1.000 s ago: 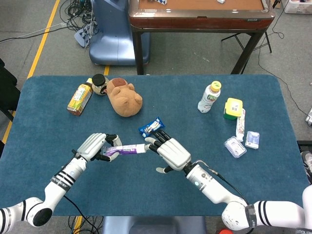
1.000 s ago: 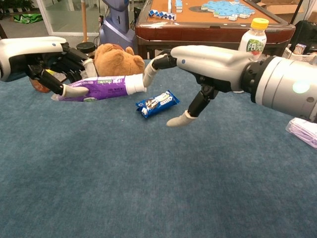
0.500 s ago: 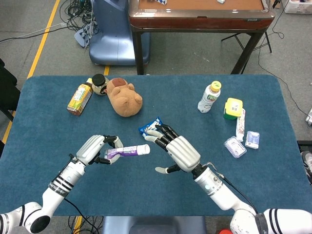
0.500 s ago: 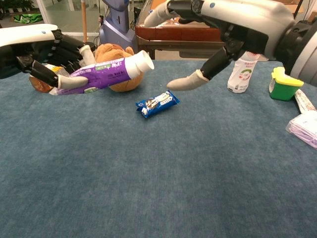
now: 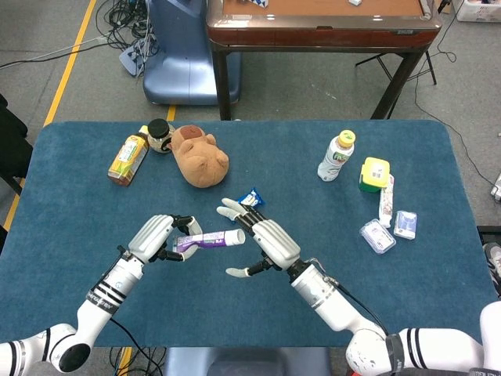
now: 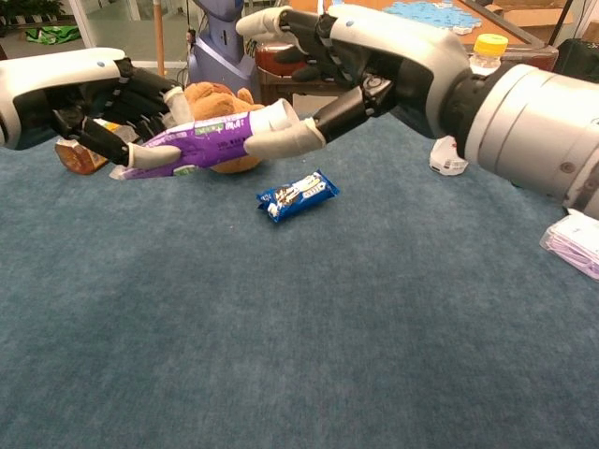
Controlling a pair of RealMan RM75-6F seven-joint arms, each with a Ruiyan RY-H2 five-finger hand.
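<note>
My left hand [image 5: 159, 235] grips a purple tube [image 5: 205, 240] by its tail end and holds it above the blue table [image 5: 94, 211]. The tube's white cap [image 6: 277, 117] points toward my right hand. My right hand [image 5: 264, 239] is at the cap end with its fingers spread and nothing in it. Its thumb [image 6: 284, 140] lies just under the cap; I cannot tell if it touches. A blue snack packet [image 6: 298, 195] lies on the cloth beneath, partly covered by the right fingers in the head view.
A brown plush toy [image 5: 201, 155], a juice carton [image 5: 127, 159] and a dark jar [image 5: 160, 135] sit at the back left. On the right are a bottle [image 5: 336, 155], a green-and-yellow box [image 5: 374, 174] and small packets [image 5: 378, 235]. A wooden table [image 5: 321, 19] stands beyond.
My right hand has swung left and closer, bringing its thumb up to the tube's cap. The left hand still holds the tube in nearly the same place.
</note>
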